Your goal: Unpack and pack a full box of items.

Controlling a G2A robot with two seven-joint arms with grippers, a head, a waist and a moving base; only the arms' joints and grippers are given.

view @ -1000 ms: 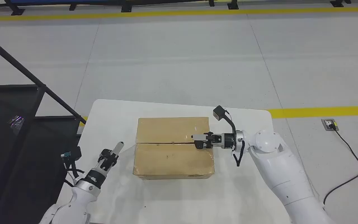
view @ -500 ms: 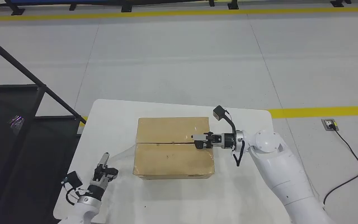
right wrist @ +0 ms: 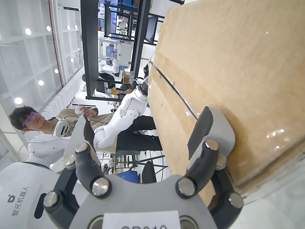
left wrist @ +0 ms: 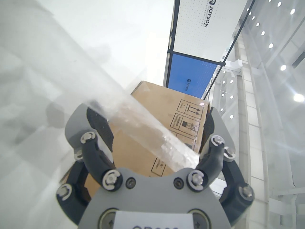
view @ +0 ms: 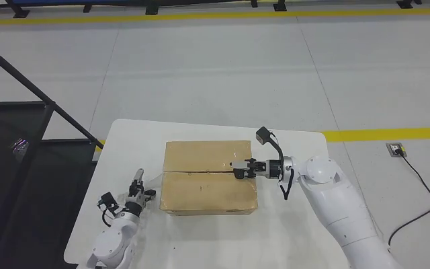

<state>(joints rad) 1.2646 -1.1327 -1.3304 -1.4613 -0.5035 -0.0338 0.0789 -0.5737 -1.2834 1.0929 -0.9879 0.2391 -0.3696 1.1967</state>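
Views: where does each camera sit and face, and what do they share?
Top view: above the arms, looking down on table, closed box, left gripper, right gripper.
Left wrist view: left wrist, facing the box's end past the open left gripper.
Right wrist view: right wrist, facing along the box top past the open right gripper.
Shared: the box.

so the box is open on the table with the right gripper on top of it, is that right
Not quite. The box is closed, with its top flaps meeting at a seam, as the top view shows. The rest holds: it sits on the table with the right gripper on top of it.
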